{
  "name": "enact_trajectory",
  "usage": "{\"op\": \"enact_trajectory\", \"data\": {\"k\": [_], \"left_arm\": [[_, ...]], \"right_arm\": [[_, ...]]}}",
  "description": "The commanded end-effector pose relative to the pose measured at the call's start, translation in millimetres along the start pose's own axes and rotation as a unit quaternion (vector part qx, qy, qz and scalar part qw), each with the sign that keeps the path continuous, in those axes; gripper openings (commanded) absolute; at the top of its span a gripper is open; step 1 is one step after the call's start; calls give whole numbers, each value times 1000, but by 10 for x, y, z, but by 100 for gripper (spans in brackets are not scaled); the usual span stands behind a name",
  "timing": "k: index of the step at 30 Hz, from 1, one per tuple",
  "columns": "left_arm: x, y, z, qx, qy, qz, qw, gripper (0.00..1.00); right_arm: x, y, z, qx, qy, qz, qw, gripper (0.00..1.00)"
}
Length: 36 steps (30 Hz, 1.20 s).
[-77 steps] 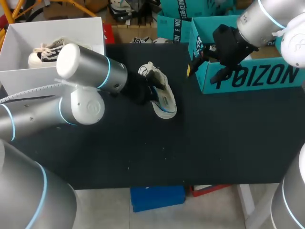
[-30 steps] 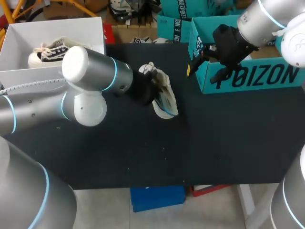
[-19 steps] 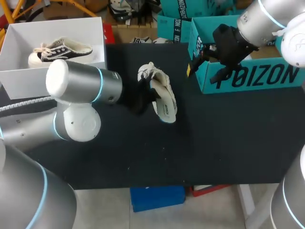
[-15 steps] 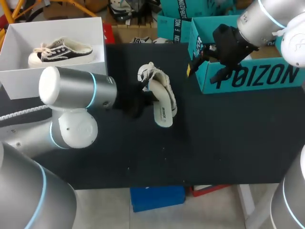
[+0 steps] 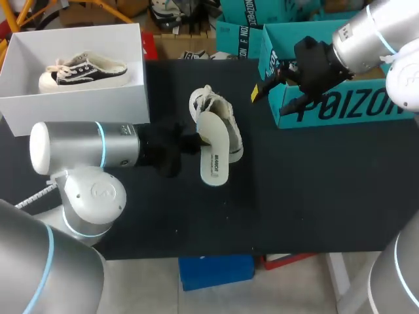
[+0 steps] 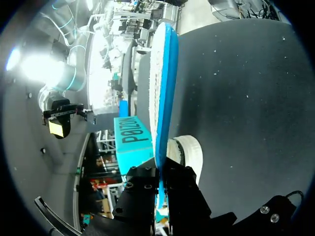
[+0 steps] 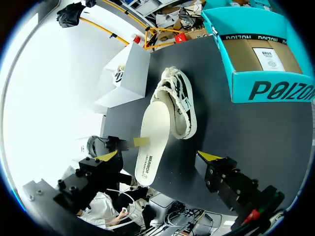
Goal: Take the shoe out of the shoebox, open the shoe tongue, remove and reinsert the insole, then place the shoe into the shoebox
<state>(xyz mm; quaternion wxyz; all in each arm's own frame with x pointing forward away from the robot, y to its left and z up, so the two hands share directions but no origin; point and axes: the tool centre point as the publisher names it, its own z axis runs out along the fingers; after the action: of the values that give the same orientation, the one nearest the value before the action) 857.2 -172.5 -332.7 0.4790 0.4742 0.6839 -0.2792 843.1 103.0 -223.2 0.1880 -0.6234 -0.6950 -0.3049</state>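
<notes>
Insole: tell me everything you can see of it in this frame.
The insole is a long, flat, foam-like piece. One face is cream with small dark print near one end, the other is blue. The left claw is shut on one long edge. It is out of the shoe and overlaps it in the head view; whether they touch cannot be told.

Black table (image 5: 314, 190), matte top w/ a few pale specks. Straight front edge, right front corner not visible in head view. Light even across top, soft shadows.
</notes>
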Motion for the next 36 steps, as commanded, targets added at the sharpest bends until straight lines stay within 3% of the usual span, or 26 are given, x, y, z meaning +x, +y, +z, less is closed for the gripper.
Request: {"op": "enact_trajectory", "data": {"k": [1, 12, 21, 28, 36], "left_arm": [[16, 8, -77, 3, -170, -14, 985, 0], [-321, 61, -285, 27, -166, -35, 985, 0], [-596, -76, -460, 30, -183, -8, 983, 0], [-675, -186, -552, 19, -201, 19, 979, 0], [-688, -171, -595, 14, -220, 16, 975, 0]], "right_arm": [[20, -27, 62, -6, 25, -3, 1000, 100], [179, 14, 148, -1, 47, -14, 999, 100], [327, 29, 280, -25, 85, -5, 996, 100], [376, 9, 399, -49, 120, 8, 992, 100], [396, -59, 479, -77, 147, 15, 986, 100]]}}
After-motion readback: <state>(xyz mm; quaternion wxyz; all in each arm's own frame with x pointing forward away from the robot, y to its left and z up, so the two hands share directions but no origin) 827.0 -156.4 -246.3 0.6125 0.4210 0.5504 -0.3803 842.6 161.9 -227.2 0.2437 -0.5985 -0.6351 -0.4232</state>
